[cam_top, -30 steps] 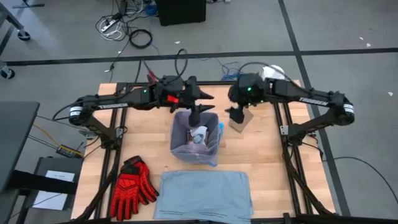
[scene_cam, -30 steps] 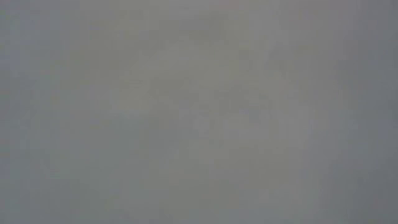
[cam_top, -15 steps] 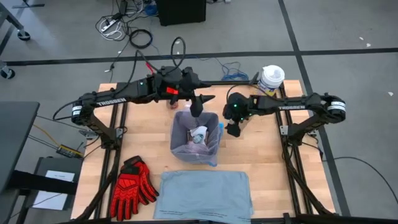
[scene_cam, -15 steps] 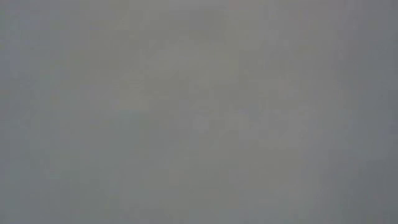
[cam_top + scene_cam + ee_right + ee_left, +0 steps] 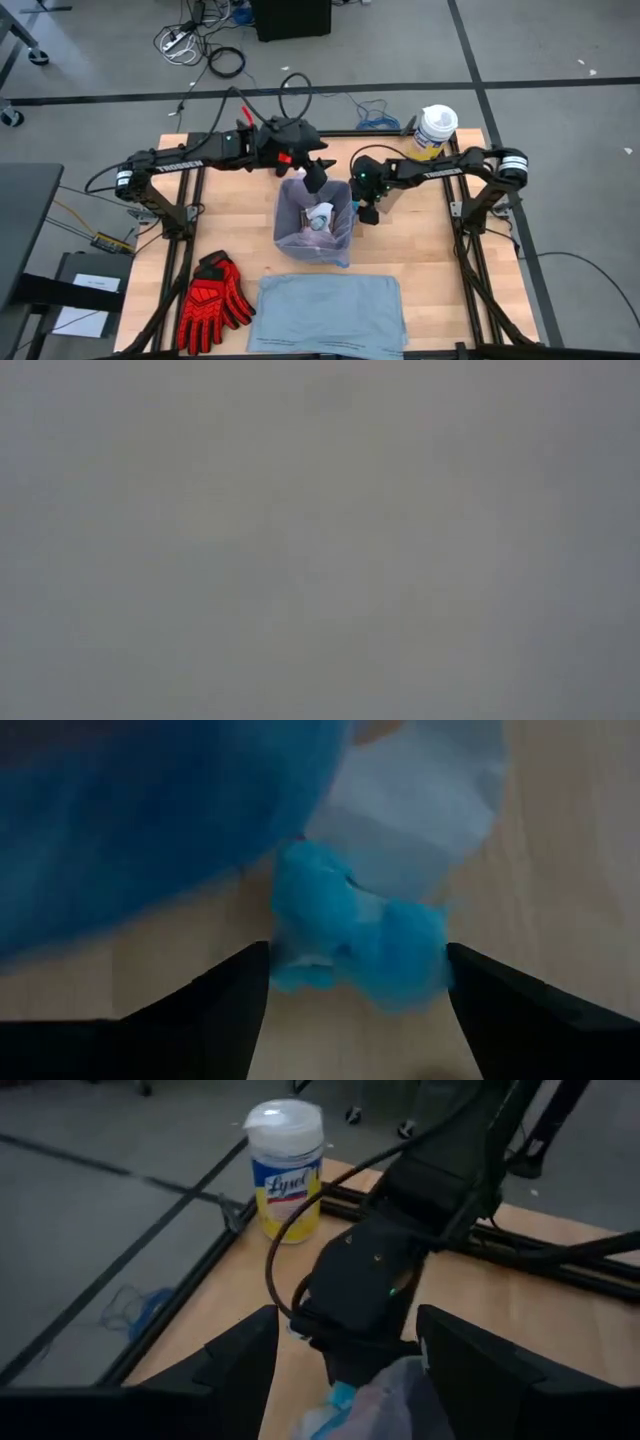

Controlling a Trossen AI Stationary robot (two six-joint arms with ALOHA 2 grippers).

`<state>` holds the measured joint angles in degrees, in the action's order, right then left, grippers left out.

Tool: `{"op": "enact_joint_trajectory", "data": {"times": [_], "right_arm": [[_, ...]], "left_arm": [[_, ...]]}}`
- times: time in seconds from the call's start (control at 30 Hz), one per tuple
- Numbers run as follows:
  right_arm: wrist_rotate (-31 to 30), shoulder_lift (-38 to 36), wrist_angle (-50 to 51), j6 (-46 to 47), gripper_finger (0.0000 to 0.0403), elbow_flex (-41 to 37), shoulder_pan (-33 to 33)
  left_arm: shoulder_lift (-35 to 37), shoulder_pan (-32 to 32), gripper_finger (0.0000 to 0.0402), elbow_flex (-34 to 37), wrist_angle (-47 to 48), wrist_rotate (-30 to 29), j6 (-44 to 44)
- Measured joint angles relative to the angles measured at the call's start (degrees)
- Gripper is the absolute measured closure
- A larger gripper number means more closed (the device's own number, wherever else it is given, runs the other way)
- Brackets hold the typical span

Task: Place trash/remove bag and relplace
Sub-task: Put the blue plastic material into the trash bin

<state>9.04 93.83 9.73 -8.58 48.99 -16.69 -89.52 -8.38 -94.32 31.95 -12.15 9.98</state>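
Jaws: both grippers spread, empty | right gripper (image 5: 350,1010) straddling blue drawstring tie (image 5: 355,945), bag (image 5: 313,240) mid-table | left gripper (image 5: 345,1370) over bag's far rim | low view apparently blank

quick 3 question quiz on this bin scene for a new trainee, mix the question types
1. True or false: the red gloves lie inside the bin.
2. What hangs right in front of the right gripper? A. the blue tie of the bag B. a wipes tub C. a glove
3. Fill in: the folded grey-blue liner lies on the table on the near side of the ____.

Key: 1 false, they lie on the table beside the liner. 2 A. 3 bin.
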Motion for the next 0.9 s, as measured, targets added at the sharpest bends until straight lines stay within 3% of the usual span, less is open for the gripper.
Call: {"op": "enact_joint_trajectory", "data": {"times": [0.13,0.27,0.53,0.9], "right_arm": [[1.22,3.00,-1.90,1.70,0.0150,0.00,-0.25],[1.07,4.09,-2.31,2.59,0.0203,0.17,-0.33],[1.23,2.27,-0.80,4.11,0.0383,0.03,-1.45],[-3.92,-11.85,2.91,5.48,0.0402,0.02,-4.13]], "left_arm": [[-0.02,0.45,0.0152,0.04,0.17,-3.32,2.70],[-0.02,0.54,0.0152,0.04,0.33,-3.38,3.87],[-0.02,0.52,0.0152,0.04,1.33,-4.80,4.46],[0.13,0.52,0.0152,0.04,5.10,-5.37,5.08]]}}
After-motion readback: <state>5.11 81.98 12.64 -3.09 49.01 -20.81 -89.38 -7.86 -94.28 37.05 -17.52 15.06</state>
